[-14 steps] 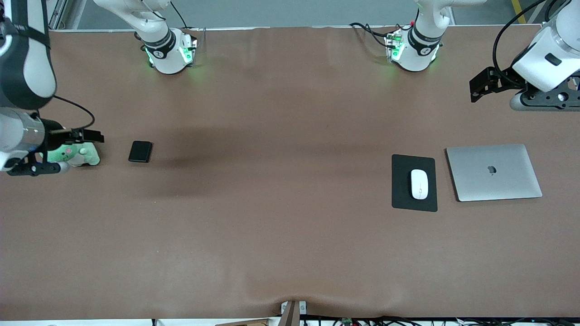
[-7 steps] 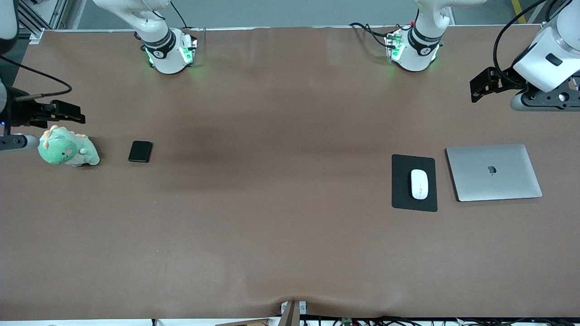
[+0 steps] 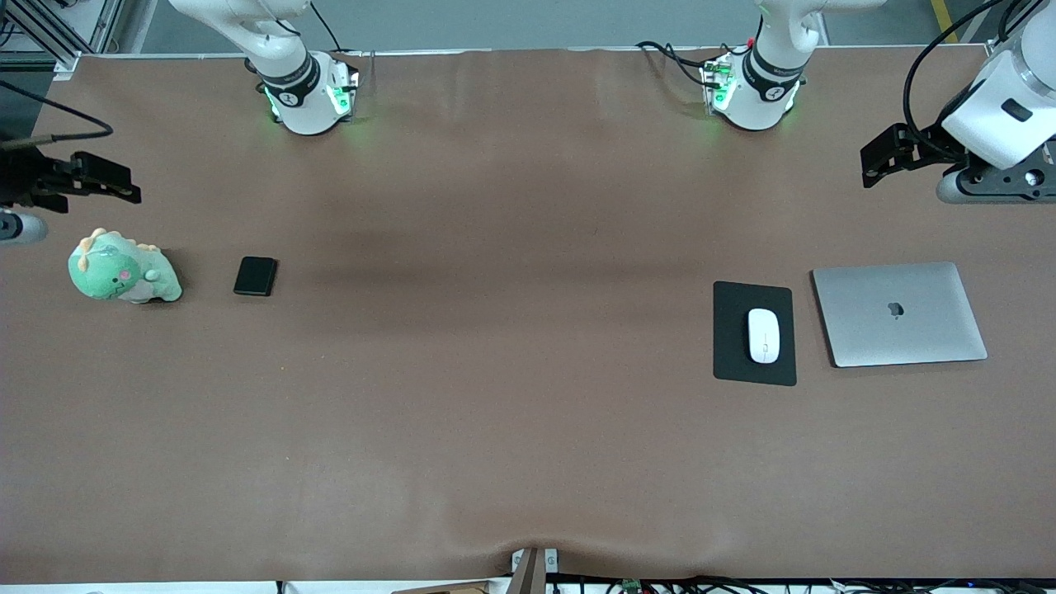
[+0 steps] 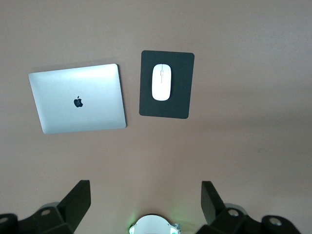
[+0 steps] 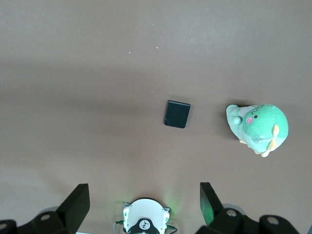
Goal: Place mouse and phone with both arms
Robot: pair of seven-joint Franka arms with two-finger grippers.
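Note:
The white mouse lies on a black mat beside a closed silver laptop, toward the left arm's end of the table. The black phone lies flat toward the right arm's end, beside a green plush dinosaur. My left gripper hangs high over bare table at the left arm's end, open and empty. My right gripper hangs high over bare table at the right arm's end, open and empty. Neither touches anything.
The laptop lies between the mat and the left arm's end of the table. The plush dinosaur sits near the table's edge at the right arm's end. Both green-lit bases stand along the table's edge farthest from the front camera.
The right arm has lifted away from the plush dinosaur and drawn off toward the table's end, uncovering it. The left arm shifted slightly. Mouse and phone have not moved.

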